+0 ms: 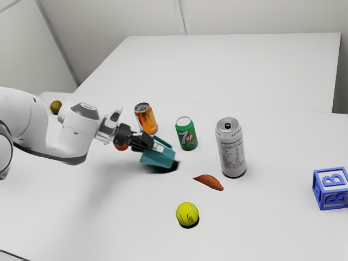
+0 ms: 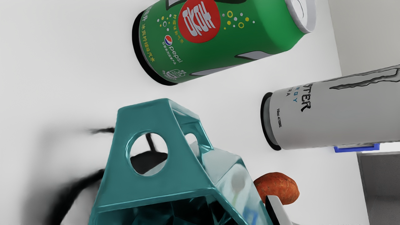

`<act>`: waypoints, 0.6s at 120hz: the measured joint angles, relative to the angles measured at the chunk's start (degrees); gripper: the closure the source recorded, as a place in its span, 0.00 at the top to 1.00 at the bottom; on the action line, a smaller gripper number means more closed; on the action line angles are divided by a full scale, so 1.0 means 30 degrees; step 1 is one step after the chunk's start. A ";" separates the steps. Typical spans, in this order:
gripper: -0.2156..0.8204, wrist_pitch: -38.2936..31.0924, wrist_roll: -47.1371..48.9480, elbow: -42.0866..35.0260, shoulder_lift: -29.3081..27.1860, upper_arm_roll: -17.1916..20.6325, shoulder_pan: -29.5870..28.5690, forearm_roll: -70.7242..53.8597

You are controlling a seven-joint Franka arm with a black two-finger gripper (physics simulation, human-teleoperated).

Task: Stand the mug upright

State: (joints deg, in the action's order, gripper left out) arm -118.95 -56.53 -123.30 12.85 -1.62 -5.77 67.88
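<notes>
The white, smooth-shelled jointed arm (image 1: 79,130) is extended from the exterior view's left; at its end the black mechanical gripper (image 1: 153,145) is angled slightly downward, toward the exterior view's right.

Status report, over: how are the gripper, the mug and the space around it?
Gripper at teal mug. Mug tilted, not yet upright. Green 7UP can and Monster can standing nearby, possible obstacles if mug swings wide.
</notes>
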 joint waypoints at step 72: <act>0.07 -0.0052 0.1879 -0.1758 -0.5737 -0.0067 0.0924 -0.7247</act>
State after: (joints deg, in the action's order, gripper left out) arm -119.11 -50.89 -128.58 -4.36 -1.83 -2.99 46.14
